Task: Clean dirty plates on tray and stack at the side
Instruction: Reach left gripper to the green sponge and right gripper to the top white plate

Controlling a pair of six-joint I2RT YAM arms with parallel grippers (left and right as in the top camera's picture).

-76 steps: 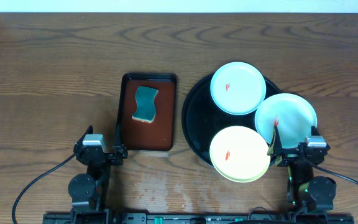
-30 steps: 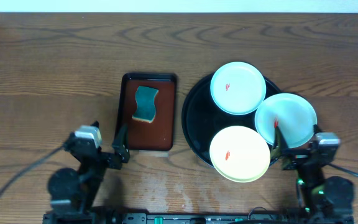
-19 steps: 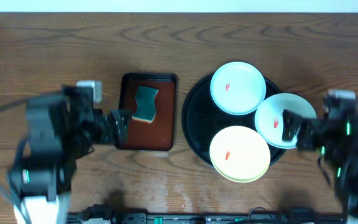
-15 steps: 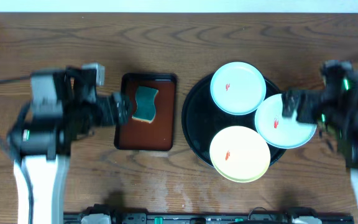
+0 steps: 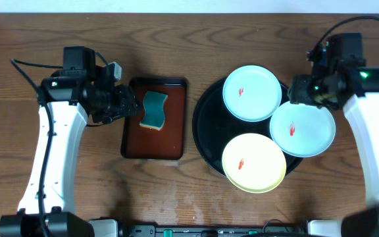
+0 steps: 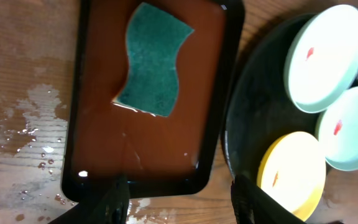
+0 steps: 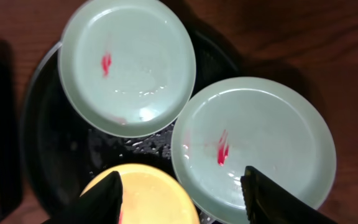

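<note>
Arms had both moved since a couple of seconds back. They'd been parked at the near table edge. Now the left gripper (image 5: 127,105) hung over the left rim of the brown tray (image 5: 155,141), and the right gripper (image 5: 299,92) sat over the far right edge of the black tray (image 5: 206,125). I saw both sets of jaws spread apart with nothing in them. Plates and sponge hadn't budged.

All three plates were on the black tray, each with a small red smear:
- The far mint plate (image 5: 252,93) was at the back.
- The right mint plate (image 5: 303,128) hung over the right rim.
- The yellow plate (image 5: 253,162) hung over the near rim.

The brown tray looked wet and held a teal sponge (image 5: 154,110) toward its far end. Some droplets (image 6: 30,118) lay on the table (image 5: 58,39) just beside it.
</note>
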